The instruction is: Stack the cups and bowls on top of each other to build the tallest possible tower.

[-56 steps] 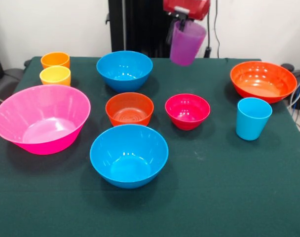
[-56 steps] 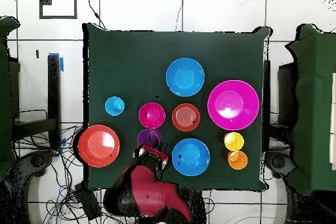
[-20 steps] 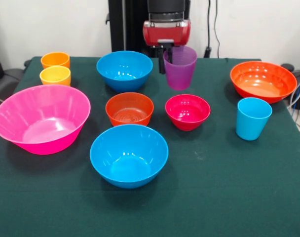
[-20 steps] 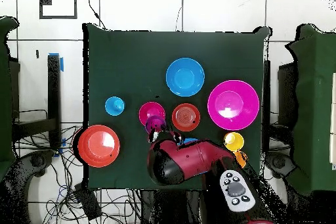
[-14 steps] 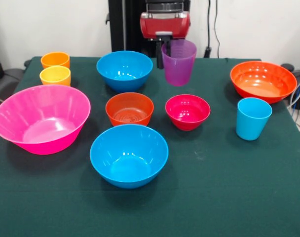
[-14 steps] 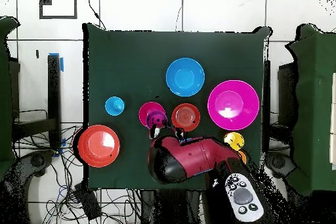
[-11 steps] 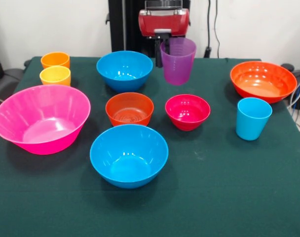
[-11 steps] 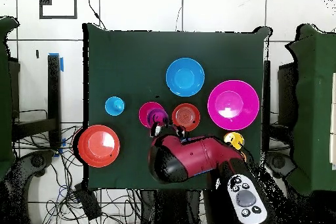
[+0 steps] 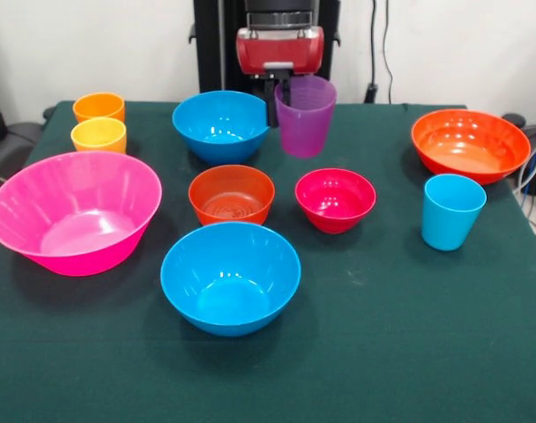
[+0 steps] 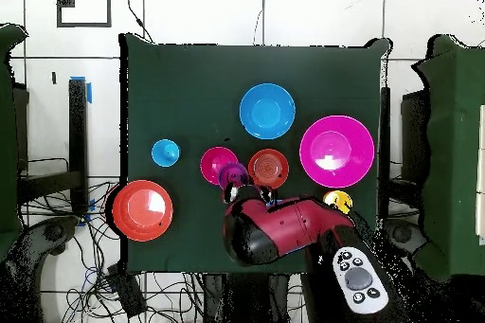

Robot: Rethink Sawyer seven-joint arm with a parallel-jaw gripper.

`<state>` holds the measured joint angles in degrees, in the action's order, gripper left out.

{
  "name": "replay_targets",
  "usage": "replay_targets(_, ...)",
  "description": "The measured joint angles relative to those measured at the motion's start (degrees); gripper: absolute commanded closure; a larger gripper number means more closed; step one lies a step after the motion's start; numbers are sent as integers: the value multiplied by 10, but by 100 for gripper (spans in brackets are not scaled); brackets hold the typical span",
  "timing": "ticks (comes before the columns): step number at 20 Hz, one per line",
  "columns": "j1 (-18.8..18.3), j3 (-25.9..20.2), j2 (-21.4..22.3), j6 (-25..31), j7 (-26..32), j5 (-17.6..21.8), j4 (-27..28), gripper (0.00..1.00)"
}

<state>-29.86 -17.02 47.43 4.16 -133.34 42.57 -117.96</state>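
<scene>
Clamped on the rim of the purple cup [image 9: 304,115]: gripper [image 9: 282,91], one finger [image 9: 271,104] outside the left wall. Cup lifted clear of the table [image 9: 400,352], upright, right of the far blue bowl [image 9: 221,124], beyond the small orange bowl [image 9: 232,194] and red bowl [image 9: 335,198]. Farther out: near blue bowl [image 9: 230,276], pink bowl [image 9: 72,211], orange-red bowl [image 9: 470,144], blue cup [image 9: 451,211], yellow cup [image 9: 99,135], orange cup [image 9: 99,107]. Overhead, far blue bowl and orange cup hidden under the arm [image 10: 275,232].

Far blue bowl [image 10: 277,207] under arm [image 10: 284,229].
</scene>
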Motion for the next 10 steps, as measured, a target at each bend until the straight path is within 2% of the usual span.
replay_targets(5, -16, -1, -31, 0, 0, 26, 5, 100)
replay_targets(9, -49, -12, -39, 2, 0, 34, 5, 100)
replay_targets(10, -68, -20, -37, 7, 0, 34, 5, 100)
